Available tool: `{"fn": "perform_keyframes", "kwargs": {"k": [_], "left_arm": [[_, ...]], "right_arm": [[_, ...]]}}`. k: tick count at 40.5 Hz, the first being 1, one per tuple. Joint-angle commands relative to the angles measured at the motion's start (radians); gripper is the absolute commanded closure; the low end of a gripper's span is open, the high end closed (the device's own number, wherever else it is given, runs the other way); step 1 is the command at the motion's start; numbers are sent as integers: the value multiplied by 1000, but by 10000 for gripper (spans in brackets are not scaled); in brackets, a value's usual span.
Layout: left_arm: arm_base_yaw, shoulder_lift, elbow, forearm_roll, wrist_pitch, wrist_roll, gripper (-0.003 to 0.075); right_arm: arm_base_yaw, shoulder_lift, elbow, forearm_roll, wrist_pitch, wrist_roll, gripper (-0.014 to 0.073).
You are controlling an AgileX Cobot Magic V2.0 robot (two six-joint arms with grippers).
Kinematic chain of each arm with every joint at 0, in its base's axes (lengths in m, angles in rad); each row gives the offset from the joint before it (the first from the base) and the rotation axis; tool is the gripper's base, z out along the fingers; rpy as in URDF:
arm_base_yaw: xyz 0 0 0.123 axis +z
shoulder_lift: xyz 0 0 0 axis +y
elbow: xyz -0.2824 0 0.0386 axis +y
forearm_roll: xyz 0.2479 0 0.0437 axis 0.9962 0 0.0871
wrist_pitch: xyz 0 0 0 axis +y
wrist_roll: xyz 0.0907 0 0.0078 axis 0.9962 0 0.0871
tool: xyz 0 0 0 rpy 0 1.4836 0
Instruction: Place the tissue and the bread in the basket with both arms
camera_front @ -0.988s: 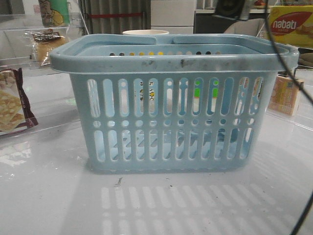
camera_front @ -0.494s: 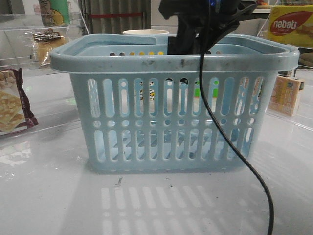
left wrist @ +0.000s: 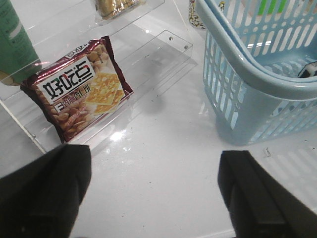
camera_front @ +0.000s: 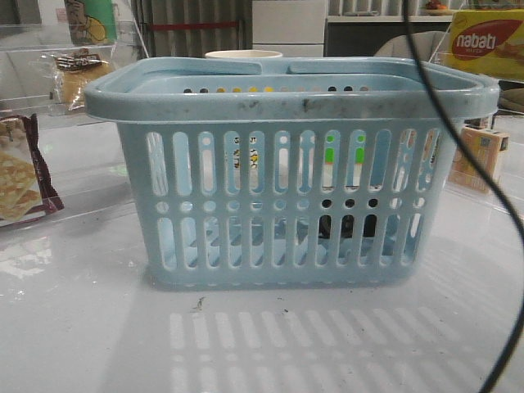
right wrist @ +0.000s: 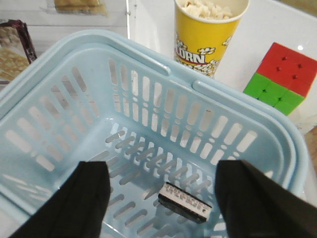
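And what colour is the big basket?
Light blue, with a scuffed rim. The basket shows best in the front view.

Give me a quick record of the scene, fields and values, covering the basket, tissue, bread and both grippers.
basket: light blue, upright on the white table
tissue: small dark pack lying on the basket floor
bread: on the clear shelf, outside the basket
cracker packet: on the shelf's lower step
left gripper: open, empty, over the table
right gripper: open, empty, above the basket
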Motion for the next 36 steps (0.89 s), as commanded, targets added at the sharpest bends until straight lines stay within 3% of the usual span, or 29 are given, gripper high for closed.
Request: {"fn": "perform_keyframes", "kwargs": {"k": [1,20,36], "left_arm": [[-7,8,-28,-10,-77,4,141],[-7,8,-28,-10,-77,4,141],[-7,8,-28,-11,-77,4,141]], "right_arm": [[1,-148,60,-14,-76,-8,32],[0,-578,470,-15,-56,10,32],[-6,-651,617,-16,-61,52,32]]}}
